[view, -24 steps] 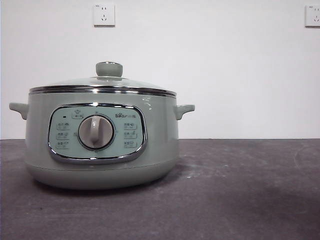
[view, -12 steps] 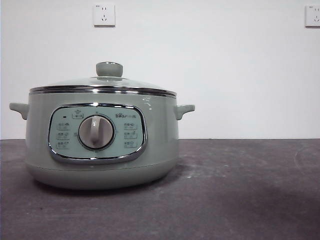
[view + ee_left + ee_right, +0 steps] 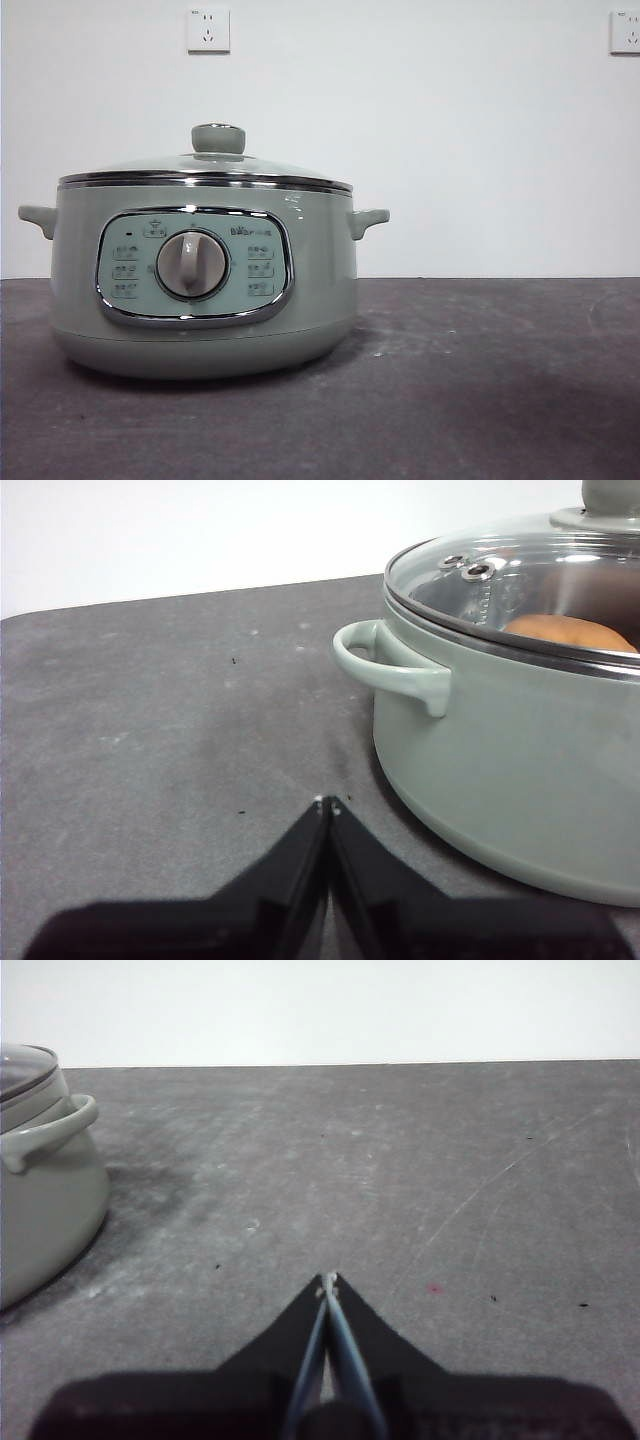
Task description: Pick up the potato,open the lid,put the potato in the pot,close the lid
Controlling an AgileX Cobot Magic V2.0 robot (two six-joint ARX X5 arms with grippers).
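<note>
The sage-green pot (image 3: 205,280) stands on the dark table at the left of the front view, its dial facing me. The glass lid (image 3: 205,168) with its green knob (image 3: 218,138) sits shut on the pot. The orange-brown potato (image 3: 570,633) lies inside the pot, seen through the lid (image 3: 520,580) in the left wrist view. My left gripper (image 3: 327,805) is shut and empty, low over the table beside the pot's handle (image 3: 390,670). My right gripper (image 3: 328,1280) is shut and empty, over bare table away from the pot (image 3: 40,1180).
The dark grey table (image 3: 480,380) stretches to the right of the pot. A white wall with two sockets (image 3: 208,30) stands behind. Neither arm shows in the front view.
</note>
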